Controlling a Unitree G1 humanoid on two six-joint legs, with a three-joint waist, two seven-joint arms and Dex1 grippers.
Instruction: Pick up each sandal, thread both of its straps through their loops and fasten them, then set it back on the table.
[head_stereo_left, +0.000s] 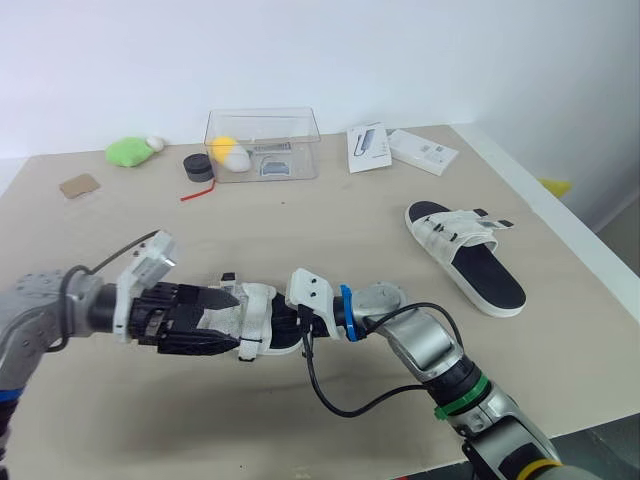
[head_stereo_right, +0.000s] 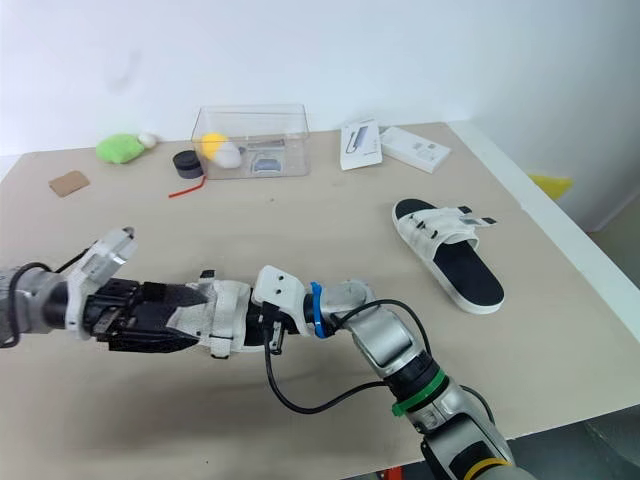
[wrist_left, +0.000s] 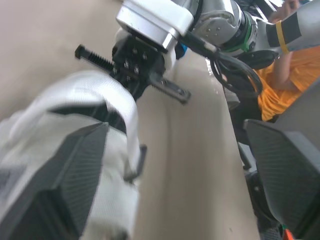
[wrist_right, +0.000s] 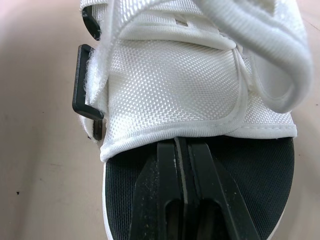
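The near sandal (head_stereo_left: 255, 318) lies lengthwise between both arms, over the table (head_stereo_left: 330, 220). The right end effector (wrist_right: 181, 145) (nearer the buckles) is closed under its strap (wrist_right: 175, 75); the left end effector (head_stereo_left: 205, 322) is spread open alongside.

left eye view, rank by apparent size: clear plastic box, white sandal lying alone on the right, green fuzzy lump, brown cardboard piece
1. Clear plastic box and white sandal on the right: about alike, sandal nearer, so unranked.
2. Green fuzzy lump.
3. Brown cardboard piece, slightly smaller.
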